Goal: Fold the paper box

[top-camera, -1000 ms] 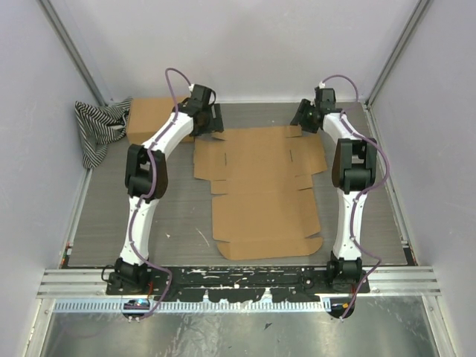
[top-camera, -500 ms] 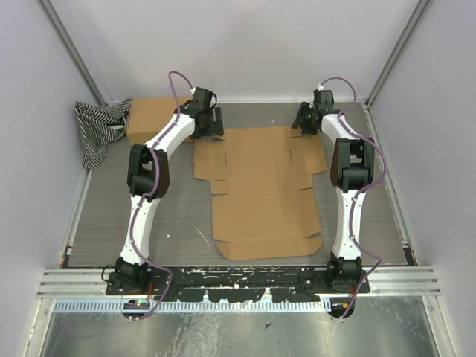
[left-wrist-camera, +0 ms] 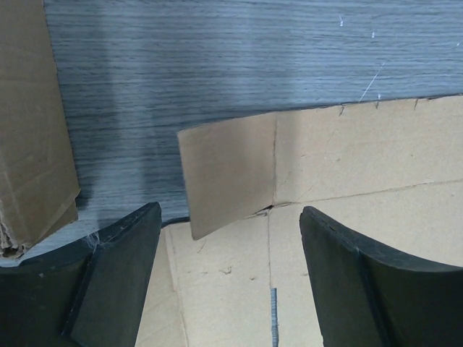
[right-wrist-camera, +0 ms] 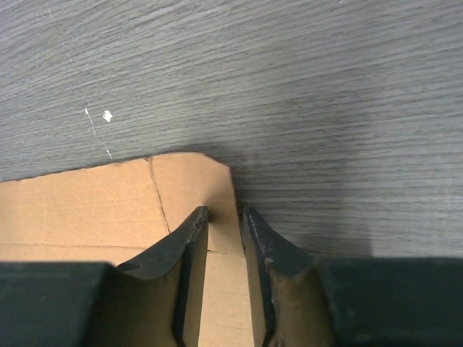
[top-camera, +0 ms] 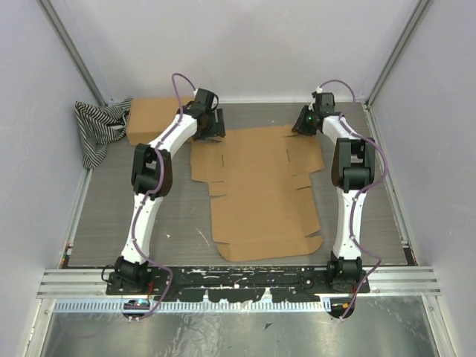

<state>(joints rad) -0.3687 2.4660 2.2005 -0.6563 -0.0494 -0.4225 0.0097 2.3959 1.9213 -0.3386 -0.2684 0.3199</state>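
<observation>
Two far corners of the paper box (top-camera: 260, 190), laid flat mid-frame in the overhead view, are attended, presumably for flap-raising: the left gripper (left-wrist-camera: 230, 217) is held wide apart astride a lifted flap (left-wrist-camera: 228, 170), the right gripper (right-wrist-camera: 224, 211) is drawn nearly together at a corner tab (right-wrist-camera: 192, 177), and whether it is clamped cannot be told.

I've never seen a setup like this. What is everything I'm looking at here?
paper box: one, brown, lying unfolded in the middle of the table.
cardboard box: one, brown, far left, beside the cloth.
striped cloth: one, black and white, bunched in the far left corner.
table: one, grey wood grain.
left arm, right arm: two, white and black, bolted at the near edge.
left tool: one, black, open over the paper box's far left flap.
right tool: one, black, fingers nearly together at the far right flap; grip unclear.
</observation>
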